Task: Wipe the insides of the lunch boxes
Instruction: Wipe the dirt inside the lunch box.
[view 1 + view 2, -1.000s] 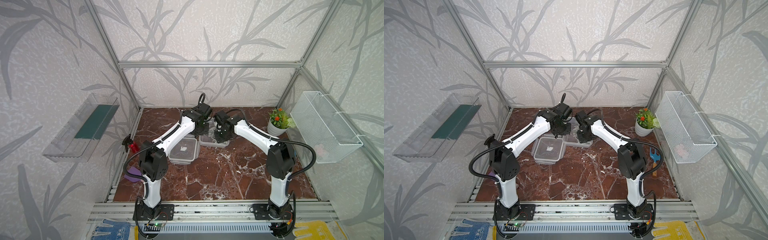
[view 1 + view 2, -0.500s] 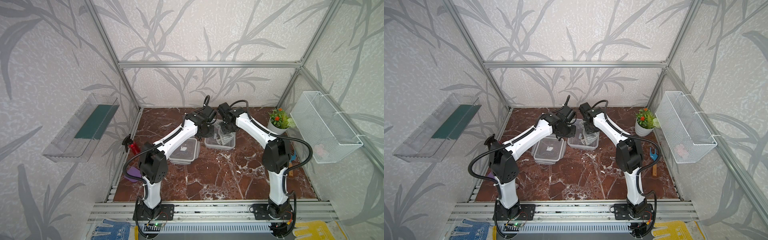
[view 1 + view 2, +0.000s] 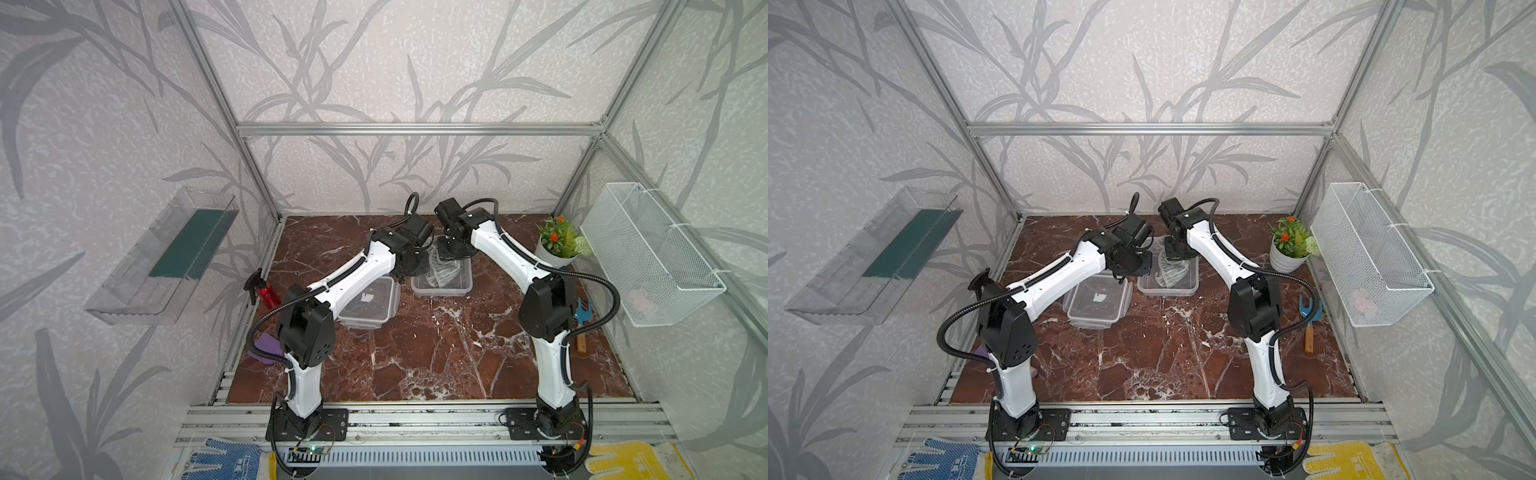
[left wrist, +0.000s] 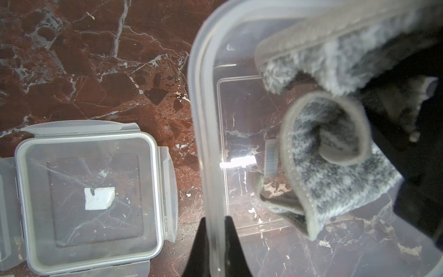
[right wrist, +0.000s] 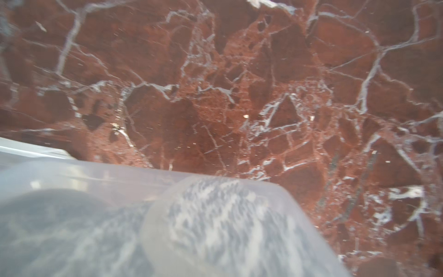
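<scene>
Two clear lunch boxes stand on the red marble floor. The nearer lunch box (image 3: pixel 370 311) (image 4: pixel 72 227) holds nothing and shows a white sticker on its base. The farther lunch box (image 3: pixel 440 291) (image 4: pixel 203 120) has a grey cloth (image 3: pixel 442 272) (image 4: pixel 335 167) inside it. My left gripper (image 4: pixel 215 217) (image 3: pixel 417 270) is shut on that box's side wall, one jaw inside and one outside. My right gripper (image 3: pixel 451 253) reaches down into the same box, shut on the cloth (image 5: pixel 215 215). Its fingers are hidden in the right wrist view.
A potted plant (image 3: pixel 557 245) stands at the back right, below a white wire basket (image 3: pixel 648 253) on the right wall. A clear tray (image 3: pixel 166 257) hangs on the left wall. A red spray bottle (image 3: pixel 266 291), a purple pad (image 3: pixel 264 347) and a blue-headed tool (image 3: pixel 582 316) lie along the edges.
My right gripper has carried the cloth toward the far side of the box. The left gripper and the box it holds have shifted a little to the right.
</scene>
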Robot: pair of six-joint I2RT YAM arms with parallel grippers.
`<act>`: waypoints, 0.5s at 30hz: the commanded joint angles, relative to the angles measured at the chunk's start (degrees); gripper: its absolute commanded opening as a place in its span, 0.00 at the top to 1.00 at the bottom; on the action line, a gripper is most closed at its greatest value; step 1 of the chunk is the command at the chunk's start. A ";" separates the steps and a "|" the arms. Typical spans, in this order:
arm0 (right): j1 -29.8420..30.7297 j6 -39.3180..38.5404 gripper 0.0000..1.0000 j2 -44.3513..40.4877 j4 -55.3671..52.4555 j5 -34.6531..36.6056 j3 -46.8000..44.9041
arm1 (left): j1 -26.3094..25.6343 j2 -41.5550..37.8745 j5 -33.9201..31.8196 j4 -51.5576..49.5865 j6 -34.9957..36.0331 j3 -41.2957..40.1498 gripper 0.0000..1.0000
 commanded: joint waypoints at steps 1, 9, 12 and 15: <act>1.00 2.76 1.00 1.77 8.30 -3.56 2.72 | -2.28 -2.38 6.39 -2.53 2.15 1.64 1.00; 4.34 2.23 1.00 3.50 8.89 -10.11 3.07 | -2.36 -2.74 4.87 -2.29 1.70 1.69 1.00; 5.27 1.96 1.00 2.27 9.75 -13.52 -1.01 | -2.21 -2.47 1.93 -3.24 1.97 3.13 1.00; 5.69 2.09 1.00 -0.68 11.70 -15.93 -7.52 | -1.54 -1.98 0.19 -3.91 2.20 4.75 1.00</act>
